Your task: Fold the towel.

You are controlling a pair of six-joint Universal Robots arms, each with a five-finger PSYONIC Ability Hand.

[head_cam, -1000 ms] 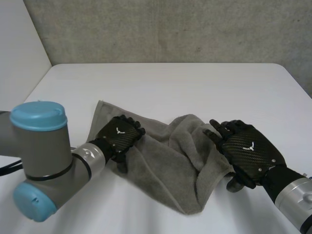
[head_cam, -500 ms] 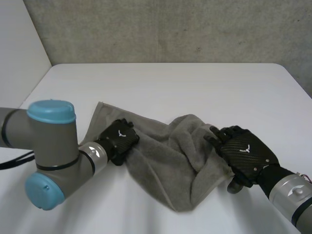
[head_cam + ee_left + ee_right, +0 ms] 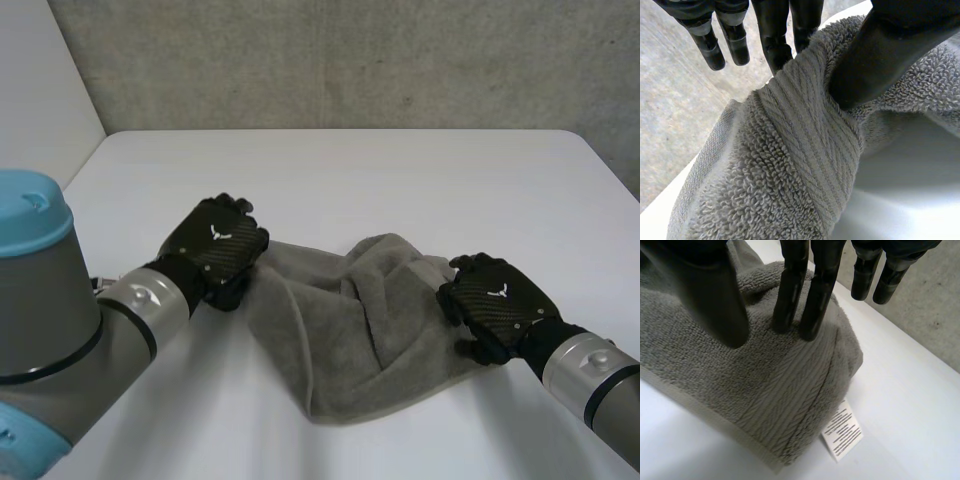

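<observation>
One grey towel (image 3: pixel 350 330) lies crumpled in the lower middle of the frame, on one white table (image 3: pixel 400 170) between two black hands.
The left hand (image 3: pixel 215 245), at centre left, pinches the towel's left edge between thumb and fingers. The right hand (image 3: pixel 495 305), at lower right, clamps its right edge likewise. One white label (image 3: pixel 842 432) sticks out below the right hand's fingertips. A grey wall (image 3: pixel 350 60) runs along the top.
</observation>
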